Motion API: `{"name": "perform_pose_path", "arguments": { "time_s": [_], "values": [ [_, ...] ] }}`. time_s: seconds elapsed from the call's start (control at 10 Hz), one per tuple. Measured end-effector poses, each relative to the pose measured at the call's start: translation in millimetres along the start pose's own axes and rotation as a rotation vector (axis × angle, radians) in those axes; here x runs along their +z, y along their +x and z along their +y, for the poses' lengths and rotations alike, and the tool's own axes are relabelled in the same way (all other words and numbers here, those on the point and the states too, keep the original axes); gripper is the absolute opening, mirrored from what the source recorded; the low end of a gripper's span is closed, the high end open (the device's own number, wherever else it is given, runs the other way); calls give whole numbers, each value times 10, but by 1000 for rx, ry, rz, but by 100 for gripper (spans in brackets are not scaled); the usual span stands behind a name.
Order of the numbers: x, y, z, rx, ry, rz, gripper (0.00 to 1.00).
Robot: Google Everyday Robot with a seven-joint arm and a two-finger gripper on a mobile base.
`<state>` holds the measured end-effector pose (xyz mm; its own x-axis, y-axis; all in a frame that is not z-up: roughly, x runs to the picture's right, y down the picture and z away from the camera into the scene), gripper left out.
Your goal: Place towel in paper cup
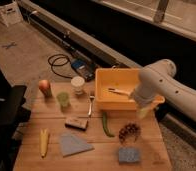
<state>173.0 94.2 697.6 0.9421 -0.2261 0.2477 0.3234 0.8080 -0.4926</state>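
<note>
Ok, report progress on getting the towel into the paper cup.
Done: nothing yet; the towel lies flat at the front of the table, apart from the paper cup at the back. In hand: no towel; the gripper hangs by the yellow bin's right corner, away from both. Left: reach, grasp, carry, drop in.

I can read no text, label or number anywhere on the desk (102,151); my gripper (144,109) hangs at the yellow bin's (116,103) front right corner.

Wooden table (50,123), grey concrete floor (22,56)
</note>
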Motion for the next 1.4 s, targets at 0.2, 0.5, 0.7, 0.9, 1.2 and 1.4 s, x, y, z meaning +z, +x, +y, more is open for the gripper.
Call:
{"name": "perform_pose_path", "arguments": {
  "time_s": [0.2, 0.5, 0.7, 0.9, 1.2, 1.4],
  "values": [
    [-21, -428, -8, -93, 7, -22, 69],
    [-26, -553, 10, -126, 13, -22, 69],
    [-33, -558, -4, -132, 16, -24, 69],
    [-100, -608, 6, -170, 48, -4, 69],
    [-321, -1052, -64, -304, 108, 16, 69],
    [-288, -1530, -109, -407, 114, 15, 69]
  ]
}}
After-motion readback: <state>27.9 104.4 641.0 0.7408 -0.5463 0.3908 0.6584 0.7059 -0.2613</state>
